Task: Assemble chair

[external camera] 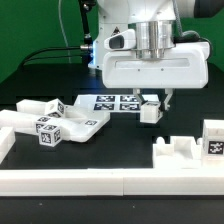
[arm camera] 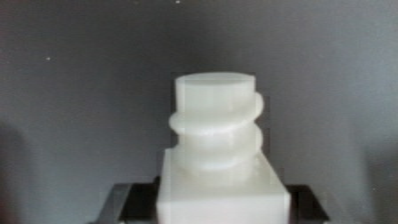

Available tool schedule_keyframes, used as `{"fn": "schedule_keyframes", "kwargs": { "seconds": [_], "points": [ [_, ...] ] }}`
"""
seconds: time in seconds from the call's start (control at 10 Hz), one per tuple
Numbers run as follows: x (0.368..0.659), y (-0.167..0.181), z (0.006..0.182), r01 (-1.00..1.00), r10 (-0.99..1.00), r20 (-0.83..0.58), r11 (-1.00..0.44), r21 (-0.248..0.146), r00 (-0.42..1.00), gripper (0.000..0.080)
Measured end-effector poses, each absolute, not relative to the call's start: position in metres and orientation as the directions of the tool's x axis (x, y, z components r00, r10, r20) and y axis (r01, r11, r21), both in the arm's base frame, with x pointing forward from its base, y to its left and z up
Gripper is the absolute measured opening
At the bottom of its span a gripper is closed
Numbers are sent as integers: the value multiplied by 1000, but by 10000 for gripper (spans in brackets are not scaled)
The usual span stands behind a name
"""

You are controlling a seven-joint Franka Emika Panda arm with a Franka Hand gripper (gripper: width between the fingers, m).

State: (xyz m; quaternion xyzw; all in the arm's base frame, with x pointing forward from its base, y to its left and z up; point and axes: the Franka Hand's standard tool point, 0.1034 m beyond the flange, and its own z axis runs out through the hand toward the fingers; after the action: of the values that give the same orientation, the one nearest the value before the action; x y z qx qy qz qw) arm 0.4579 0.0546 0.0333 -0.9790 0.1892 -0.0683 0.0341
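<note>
chair leg [external camera: 150, 112]: short white block; the wrist view shows a threaded round peg on it; gripper [external camera: 155, 103] is closed on the block end, fingers [arm camera: 125, 205] clamping both sides; leg sits low at mid-scene, just right of the marker board [external camera: 112, 102]; can't tell if it touches the table [external camera: 40, 80]; tagged chair pieces [external camera: 60, 125] heaped at left; more chair parts [external camera: 190, 148] near right; white rail [external camera: 90, 180] along the near edge
</note>
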Motion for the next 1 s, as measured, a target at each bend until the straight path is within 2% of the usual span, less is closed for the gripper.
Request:
{"fn": "schedule_keyframes", "kwargs": {
  "seconds": [0.3,0.7,0.9,1.0],
  "points": [
    [455,55,28,-382,-389,50,-918,-104,920,284],
    [452,53,22,-383,-390,59,-918,-97,919,285],
    [451,54,21,-391,-394,9,-914,-104,919,599],
    [460,51,28,-378,-379,-19,-919,-111,925,634]
  ]
}}
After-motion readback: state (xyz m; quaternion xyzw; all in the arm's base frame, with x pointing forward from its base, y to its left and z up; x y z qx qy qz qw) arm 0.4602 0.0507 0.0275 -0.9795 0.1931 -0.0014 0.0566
